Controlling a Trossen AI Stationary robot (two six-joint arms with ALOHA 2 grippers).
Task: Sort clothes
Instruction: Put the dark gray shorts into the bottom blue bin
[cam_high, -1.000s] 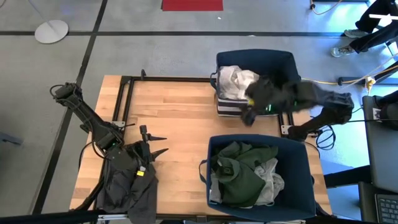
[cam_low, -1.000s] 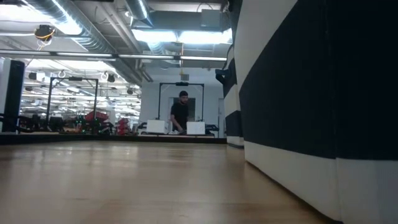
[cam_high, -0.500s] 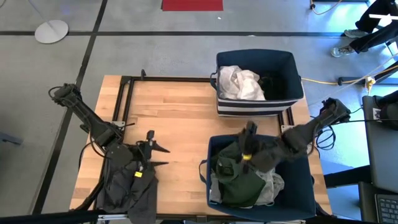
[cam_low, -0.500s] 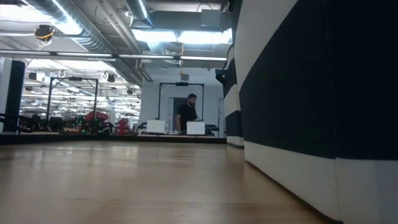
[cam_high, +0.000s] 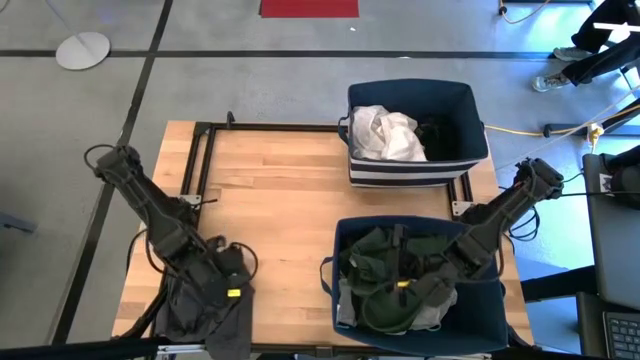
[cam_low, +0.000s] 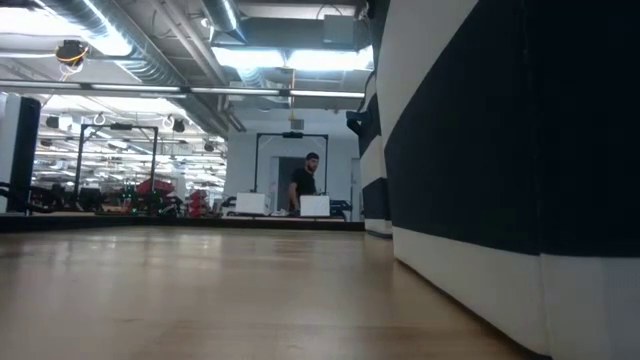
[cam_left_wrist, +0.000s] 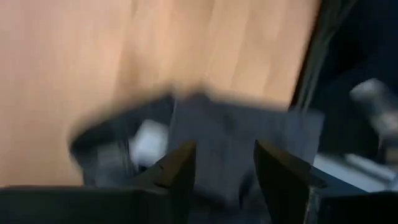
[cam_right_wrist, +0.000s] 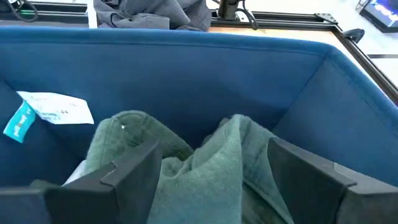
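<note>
Right jaws: your right gripper sits spread wide and empty, low inside the near navy fabric bin, just over the dark green soft garment.
Left jaws: your left gripper is parted, nothing between the fingers, poised above the charcoal grey crumpled garment at the near left corner of the wooden desk.
Sorted: white crumpled cloth lies in the far striped navy bin; green and pale pieces fill the near one.
Left: that charcoal heap, by my reading the last one out.
</note>
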